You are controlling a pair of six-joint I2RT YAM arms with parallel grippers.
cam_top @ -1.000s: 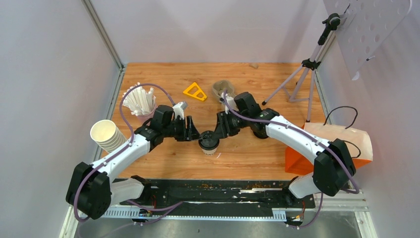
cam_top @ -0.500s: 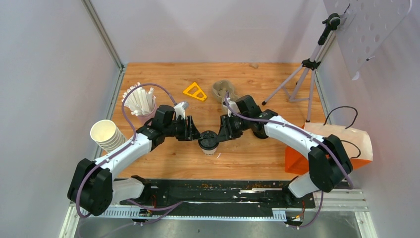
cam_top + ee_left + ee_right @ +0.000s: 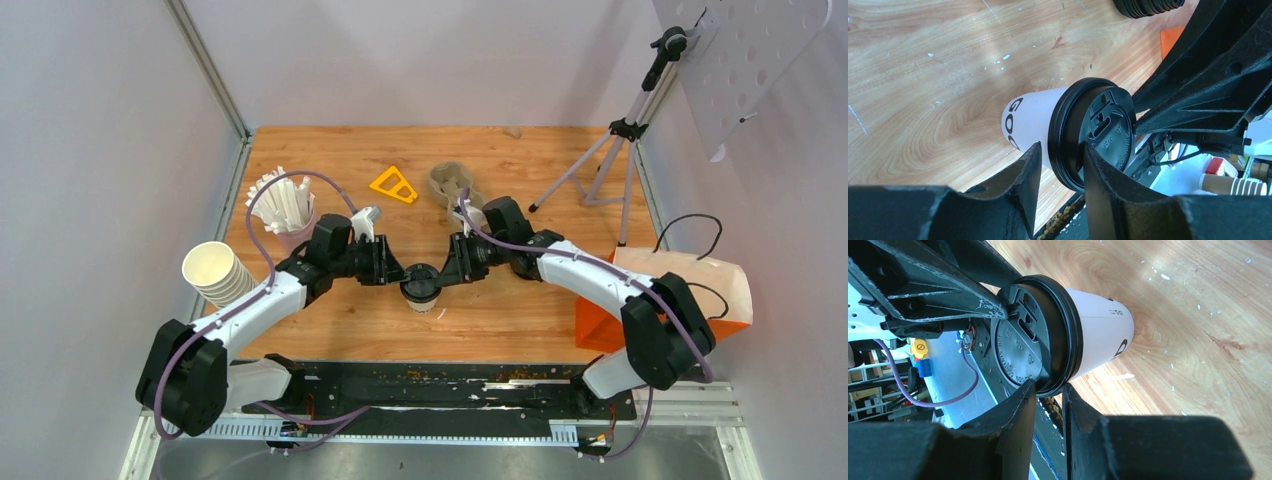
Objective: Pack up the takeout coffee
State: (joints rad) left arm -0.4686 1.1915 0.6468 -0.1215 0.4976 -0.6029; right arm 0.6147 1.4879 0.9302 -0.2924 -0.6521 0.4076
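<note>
Wooden table (image 3: 520, 310), lidded cup (image 3: 421, 285), straws (image 3: 283, 205), pulp carrier (image 3: 450, 182)

Walls (image 3: 100, 150): plain pale grey, on three sides.
Desk (image 3: 500, 320): light wood, flecked white.
Corner post (image 3: 205, 65): bare metal, rear left.
Tripod (image 3: 628, 128): rear right, beside a perforated white panel (image 3: 740, 40).
Light: even, soft.

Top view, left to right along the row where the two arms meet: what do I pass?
Stack of lidless paper cups → left gripper → lidded coffee cup → right gripper → orange bag.
</note>
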